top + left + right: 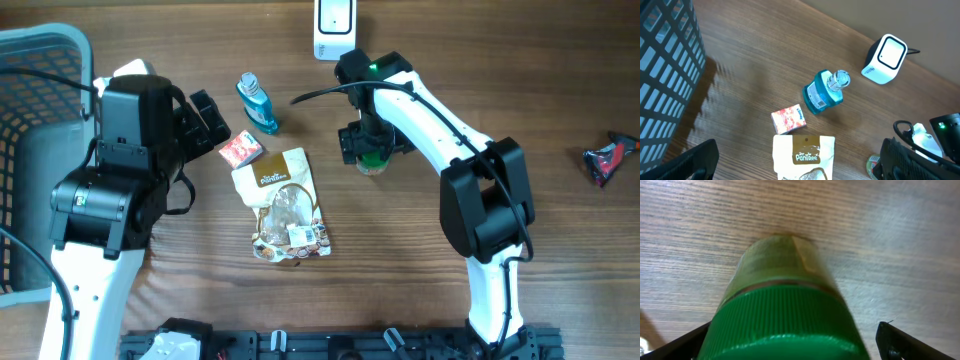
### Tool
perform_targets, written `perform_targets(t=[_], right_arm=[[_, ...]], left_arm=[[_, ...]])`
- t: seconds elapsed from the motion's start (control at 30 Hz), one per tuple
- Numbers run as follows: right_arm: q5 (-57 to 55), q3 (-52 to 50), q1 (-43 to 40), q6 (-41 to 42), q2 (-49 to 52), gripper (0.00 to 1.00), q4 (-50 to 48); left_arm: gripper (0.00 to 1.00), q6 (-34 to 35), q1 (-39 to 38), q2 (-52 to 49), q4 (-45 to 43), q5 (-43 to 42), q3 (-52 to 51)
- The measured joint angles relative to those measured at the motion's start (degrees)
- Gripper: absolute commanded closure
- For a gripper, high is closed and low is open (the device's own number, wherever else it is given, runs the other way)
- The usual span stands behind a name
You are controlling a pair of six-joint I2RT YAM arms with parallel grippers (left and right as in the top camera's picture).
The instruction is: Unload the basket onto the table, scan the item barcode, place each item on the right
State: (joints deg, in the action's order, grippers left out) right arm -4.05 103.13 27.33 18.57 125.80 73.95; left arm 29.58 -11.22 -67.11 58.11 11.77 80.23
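Note:
A jar with a green ribbed lid (785,325) stands upright on the wooden table, right of the pouch (375,160). My right gripper (790,344) sits over it with its jaws on either side of the lid. It is open, and a gap shows between the lid and the right finger (895,342). The white barcode scanner (335,25) stands at the table's far edge, beyond the jar, and shows again in the left wrist view (885,59). My left gripper (800,162) hangs open to the left of a PanTree pouch (804,157), holding nothing.
A blue bottle (258,102) and a small red box (240,150) lie beside the pouch (285,205). A grey basket (30,100) fills the left side. A red and black packet (605,160) lies at the far right.

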Motion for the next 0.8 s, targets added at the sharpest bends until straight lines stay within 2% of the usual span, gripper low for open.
perform_targets(t=[0.23, 0.3, 0.4, 0.6, 0.8], right_arm=[[4.0, 3.8, 0.0, 14.5, 0.0, 0.0, 7.6], [4.9, 6.7, 0.0, 24.0, -0.2, 0.0, 11.8], [6.6, 7.9, 0.0, 39.3, -0.5, 0.0, 13.2], [7.7, 7.9, 0.0, 66.5, -0.5, 0.0, 7.4], [7.6, 7.9, 0.0, 74.9, -0.5, 0.0, 5.5]], left_arm=[[0.0, 0.0, 0.0, 0.0, 0.0, 0.0, 0.0], [0.0, 0.0, 0.0, 0.0, 0.0, 0.0, 0.0], [0.0, 0.0, 0.0, 0.0, 0.0, 0.0, 0.0], [0.0, 0.0, 0.0, 0.0, 0.0, 0.0, 0.0], [0.0, 0.0, 0.0, 0.0, 0.0, 0.0, 0.0]])
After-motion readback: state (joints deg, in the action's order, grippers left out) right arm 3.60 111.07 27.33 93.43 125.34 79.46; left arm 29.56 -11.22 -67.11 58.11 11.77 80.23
